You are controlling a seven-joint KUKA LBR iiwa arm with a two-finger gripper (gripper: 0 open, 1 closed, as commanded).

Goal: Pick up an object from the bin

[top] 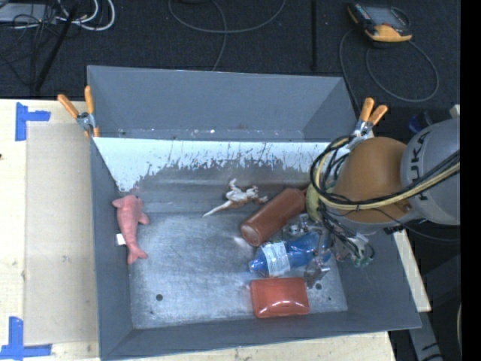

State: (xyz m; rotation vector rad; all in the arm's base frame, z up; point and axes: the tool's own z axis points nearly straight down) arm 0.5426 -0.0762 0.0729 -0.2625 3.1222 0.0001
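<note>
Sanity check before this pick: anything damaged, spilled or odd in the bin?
No spill shows. The blue plastic bottle with a white label lies on its side and looks crumpled, right by the gripper. The brown cylindrical bottle lies tipped over beside it.

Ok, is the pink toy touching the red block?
No, the pink toy lies alone by the bin's left wall, far from the red block.

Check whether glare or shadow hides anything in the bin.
Camera view: glare whitens a band on the bin's back wall, above the things; the floor is evenly lit, pink toy and red block plain; the arm, not shadow, covers the right end of the blue bottle.
</note>
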